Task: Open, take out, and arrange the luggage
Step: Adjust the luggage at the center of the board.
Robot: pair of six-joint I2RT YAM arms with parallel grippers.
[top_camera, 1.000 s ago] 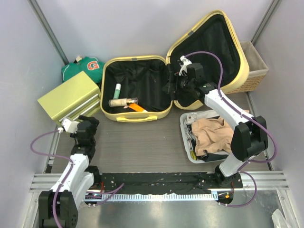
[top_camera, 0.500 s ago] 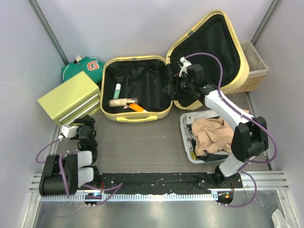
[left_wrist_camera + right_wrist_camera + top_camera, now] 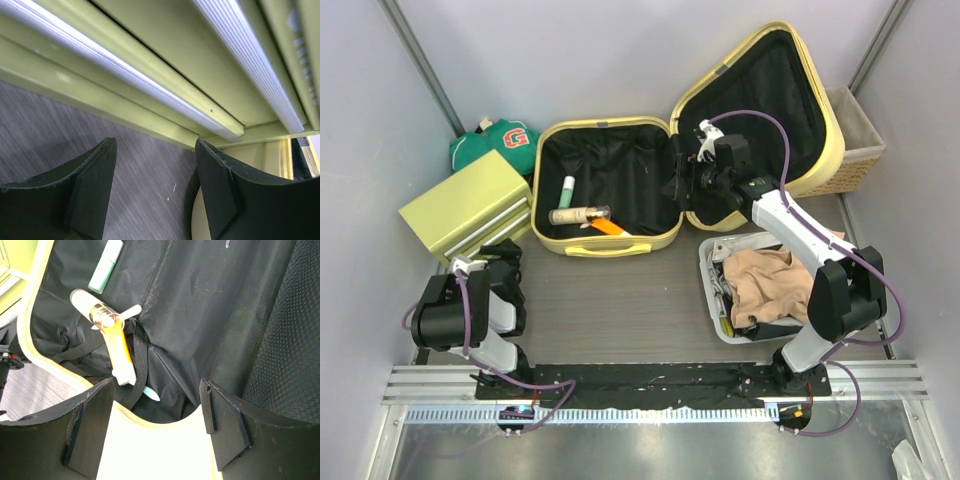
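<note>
The luggage (image 3: 610,247) lies open at the back of the table, its lid (image 3: 825,110) leaning up to the right and black lining showing. Inside lie a teal tube (image 3: 566,191), a beige bottle (image 3: 578,214) and an orange item (image 3: 608,227). My right gripper (image 3: 678,182) hovers open over the luggage's right rim (image 3: 150,450); its wrist view looks past the open gripper (image 3: 156,390) at the bottle (image 3: 92,307) and the orange item (image 3: 120,347). My left gripper (image 3: 508,250) sits low by the yellow-green box, open (image 3: 156,165), with only bare table between its fingers.
A yellow-green box (image 3: 465,205) with metal rails (image 3: 150,85) stands at the left. A green garment (image 3: 495,143) lies behind it. A wicker basket (image 3: 855,140) stands at the back right. A white tray (image 3: 708,290) with beige cloth is in front of the lid.
The left arm has folded back, its links now bunched at the left edge, with the gripper still by the box and its jaws slightly narrower. The right arm has barely moved.
</note>
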